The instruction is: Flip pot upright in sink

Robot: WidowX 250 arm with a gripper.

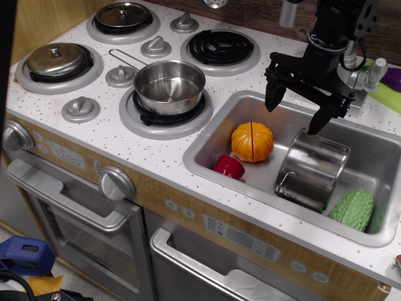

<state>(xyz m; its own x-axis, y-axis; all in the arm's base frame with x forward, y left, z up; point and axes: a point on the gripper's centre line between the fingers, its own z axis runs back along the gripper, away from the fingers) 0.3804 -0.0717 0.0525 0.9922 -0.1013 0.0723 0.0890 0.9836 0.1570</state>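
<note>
Risk is sitting mostly in the pot's (312,168) shape and finish: it is lying tilted in the sink (216,135), leaning toward the front wall, and its polished round side is likely offering the fingers little to bite on. If the gripper (299,108) is closing on the curved wall instead of the rim or a wire handle, the pot is likely to be rolling or squirting out sideways. A roll to the left would be sending it into the pumpkin (252,142) and the red cup (229,167); a roll to the right would be pressing it onto the green vegetable (353,209), which is lying just beside it. A steep descent could also be jamming a fingertip against the sink's back rim.

The gripper is hanging spread wide above the pot's upper end, gripping nothing, with no contact showing.

The pot is looking tall, cylindrical and mirror-bright, reflecting the basin, with one small wire loop showing at its lower left edge. Which end is the mouth I cannot tell.
</note>
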